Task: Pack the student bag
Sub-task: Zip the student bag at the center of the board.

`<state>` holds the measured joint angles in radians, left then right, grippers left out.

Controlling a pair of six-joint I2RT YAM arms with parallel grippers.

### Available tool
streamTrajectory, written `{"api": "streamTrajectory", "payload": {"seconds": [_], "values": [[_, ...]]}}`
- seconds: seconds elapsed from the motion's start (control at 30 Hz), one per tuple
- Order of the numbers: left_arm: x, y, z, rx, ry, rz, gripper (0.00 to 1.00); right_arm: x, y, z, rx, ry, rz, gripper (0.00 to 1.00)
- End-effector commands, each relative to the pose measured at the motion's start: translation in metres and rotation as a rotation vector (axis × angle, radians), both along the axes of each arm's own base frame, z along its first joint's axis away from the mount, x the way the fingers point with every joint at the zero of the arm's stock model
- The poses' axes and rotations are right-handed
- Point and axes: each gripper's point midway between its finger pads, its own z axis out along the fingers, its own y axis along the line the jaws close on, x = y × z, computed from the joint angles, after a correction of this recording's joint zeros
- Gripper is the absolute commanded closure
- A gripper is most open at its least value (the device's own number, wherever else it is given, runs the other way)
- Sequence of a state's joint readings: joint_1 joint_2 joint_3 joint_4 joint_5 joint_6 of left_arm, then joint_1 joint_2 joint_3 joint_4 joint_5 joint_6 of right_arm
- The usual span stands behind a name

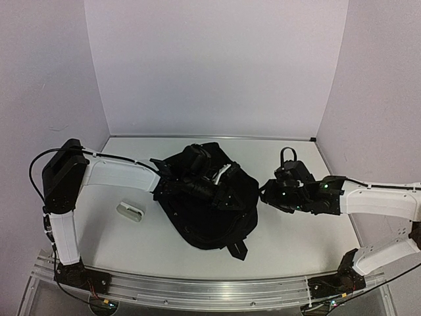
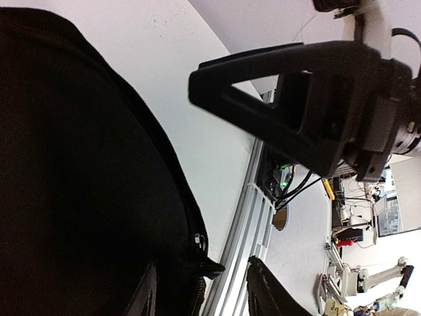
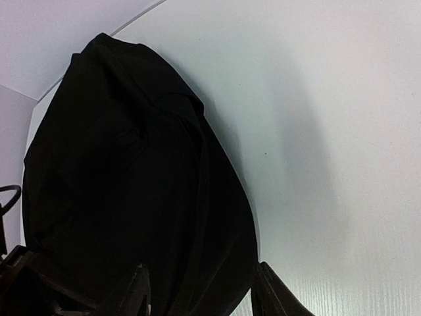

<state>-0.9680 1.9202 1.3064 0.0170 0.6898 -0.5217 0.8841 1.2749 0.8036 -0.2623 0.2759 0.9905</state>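
Your left end effector (image 2: pixel 202 263) hangs spread at the zipper edge of the student bag (image 1: pixel 209 204), which lies slumped mid-counter. The right end effector (image 3: pixel 201 265) is spread too, at the bag's right flank. With both arms crowding the same soft fabric, they could clash, snag a strap or drag the bag. The opening looks shut, though it's too dark to be sure. Bare counter (image 1: pixel 296 237) lies front-right, and a small white item (image 1: pixel 129 210) sits left, well apart.
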Motion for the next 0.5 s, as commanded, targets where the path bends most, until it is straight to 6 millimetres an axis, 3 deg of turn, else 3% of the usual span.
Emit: {"api": "streamTrajectory", "payload": {"seconds": [0.0,0.37,0.47], "values": [[0.003,-0.017,0.03,-0.099,-0.053,-0.029,0.6,0.001,0.006,-0.007,-0.002,0.016,0.019,0.52],[-0.005,-0.016,0.028,-0.098,-0.043,-0.047,0.98,0.003,0.025,-0.019,0.035,0.049,0.069,0.52],[-0.006,-0.015,0.027,-0.1,-0.043,-0.048,1.0,0.003,0.03,-0.025,0.037,0.061,0.081,0.53]]}}
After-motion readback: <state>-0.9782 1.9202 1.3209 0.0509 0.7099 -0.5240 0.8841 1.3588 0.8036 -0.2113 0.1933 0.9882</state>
